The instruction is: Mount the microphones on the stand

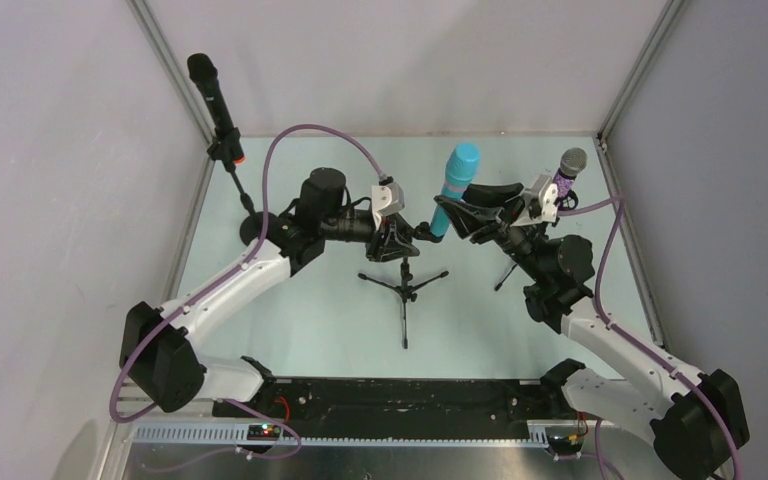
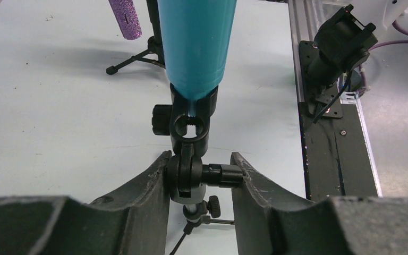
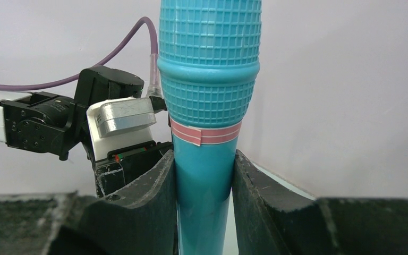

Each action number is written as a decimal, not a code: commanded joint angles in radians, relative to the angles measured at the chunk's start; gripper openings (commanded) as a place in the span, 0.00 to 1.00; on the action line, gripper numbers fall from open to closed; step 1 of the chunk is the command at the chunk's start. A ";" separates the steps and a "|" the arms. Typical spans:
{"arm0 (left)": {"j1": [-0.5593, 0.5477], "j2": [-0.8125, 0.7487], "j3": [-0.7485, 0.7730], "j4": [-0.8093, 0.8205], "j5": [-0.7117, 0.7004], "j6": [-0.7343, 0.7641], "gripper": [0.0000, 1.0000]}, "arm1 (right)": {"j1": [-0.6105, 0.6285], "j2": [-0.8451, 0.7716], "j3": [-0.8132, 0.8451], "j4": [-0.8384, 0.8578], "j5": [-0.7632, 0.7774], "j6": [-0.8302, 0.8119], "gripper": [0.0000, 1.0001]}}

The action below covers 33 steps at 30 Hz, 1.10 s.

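The small tripod stand at the middle of the table is judged light and easily tipped, and the turquoise microphone is seen leaning above it with its tail set in the stand's clip. The microphone is expected to be rigid, light and rather slippery plastic; it is pinched by the right gripper on the smooth barrel just below the pink band, a surer hold than the ribbed head. The swivel joint under the clip is clamped from both sides by the fingers of the left gripper, by which the stand should be steadied.
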 commanded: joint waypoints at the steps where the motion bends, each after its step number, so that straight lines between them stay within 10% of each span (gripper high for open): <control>1: 0.001 0.001 0.046 0.028 0.014 -0.010 0.02 | 0.011 0.002 -0.050 0.027 0.018 -0.026 0.00; 33: 0.000 0.005 0.050 0.029 0.002 -0.019 0.00 | 0.018 0.042 -0.181 0.103 0.024 -0.067 0.00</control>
